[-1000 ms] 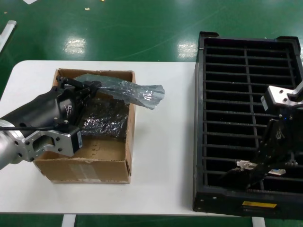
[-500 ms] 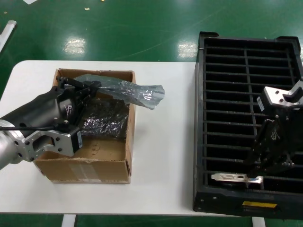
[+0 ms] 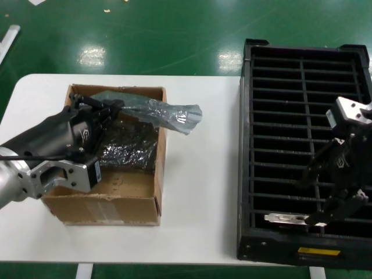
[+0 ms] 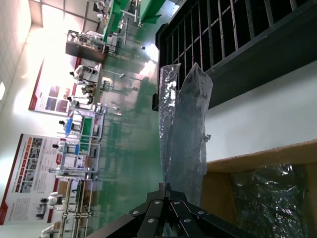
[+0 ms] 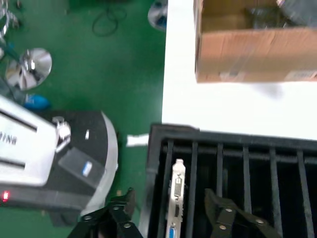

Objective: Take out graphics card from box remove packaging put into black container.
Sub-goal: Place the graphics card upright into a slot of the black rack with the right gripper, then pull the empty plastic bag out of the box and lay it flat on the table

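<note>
The graphics card (image 3: 286,218) stands edge-up in the front slot of the black container (image 3: 245,151); its silver bracket with white and blue connectors shows in the right wrist view (image 5: 177,198). My right gripper (image 3: 318,200) is open just above the card, its jaws apart on either side of the bracket (image 5: 171,212) and not touching it. My left gripper (image 3: 113,107) is shut on the empty translucent packaging (image 3: 165,113) over the far edge of the brown box (image 3: 116,204). The bag hangs out from the shut fingertips (image 4: 166,188) toward the table.
A second shiny bagged item (image 3: 129,148) lies inside the box and also shows in the left wrist view (image 4: 270,198). The white table (image 3: 197,192) lies bare between box and container. The other slots of the container look empty. Green floor surrounds the table.
The right gripper lowered the card into the front slot, opened and let it go, then drew back to the right. The left arm and the bag have not moved.
</note>
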### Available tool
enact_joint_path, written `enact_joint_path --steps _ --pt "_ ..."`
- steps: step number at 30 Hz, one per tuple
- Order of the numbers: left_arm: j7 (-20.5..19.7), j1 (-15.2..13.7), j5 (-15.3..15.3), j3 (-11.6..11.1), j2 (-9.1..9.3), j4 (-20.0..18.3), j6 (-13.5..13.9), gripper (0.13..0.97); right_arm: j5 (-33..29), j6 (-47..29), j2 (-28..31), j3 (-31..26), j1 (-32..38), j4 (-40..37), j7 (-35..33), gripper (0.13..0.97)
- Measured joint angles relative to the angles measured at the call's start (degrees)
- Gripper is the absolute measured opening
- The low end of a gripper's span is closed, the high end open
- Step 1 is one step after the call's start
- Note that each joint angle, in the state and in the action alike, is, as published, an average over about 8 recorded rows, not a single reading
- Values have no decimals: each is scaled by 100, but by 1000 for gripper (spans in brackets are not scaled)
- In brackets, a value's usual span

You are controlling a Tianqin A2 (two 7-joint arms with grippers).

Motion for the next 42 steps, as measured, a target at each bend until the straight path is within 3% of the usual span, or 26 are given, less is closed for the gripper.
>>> enact_joint_path --steps 7,15,17,24,33,37,39,42 --pt "0 0 0 0 0 0 0 138 393 543 624 914 -669 866 295 551" --pt "0 0 0 0 0 0 0 138 654 1903 1324 2185 -1981 2039 554 751" --pt "0 0 0 0 0 0 0 138 705 2242 1426 2475 -2301 2218 596 751" --pt "0 0 0 0 0 0 0 138 1248 2874 1552 3481 -3221 2387 723 836" --pt "-85 -26 -17 0 35 -33 56 138 1929 2695 1544 4201 -3693 2303 775 930" --pt "-607 -183 -99 -107 330 -157 444 138 1939 2685 1544 4212 -3699 2302 773 956" --pt "-1040 -323 -175 -260 644 -215 809 138 1939 2685 1544 4211 -3698 2302 773 958" --pt "-1793 -584 -262 -610 1303 -186 1514 138 1939 2685 1544 4211 -3698 2303 773 962"
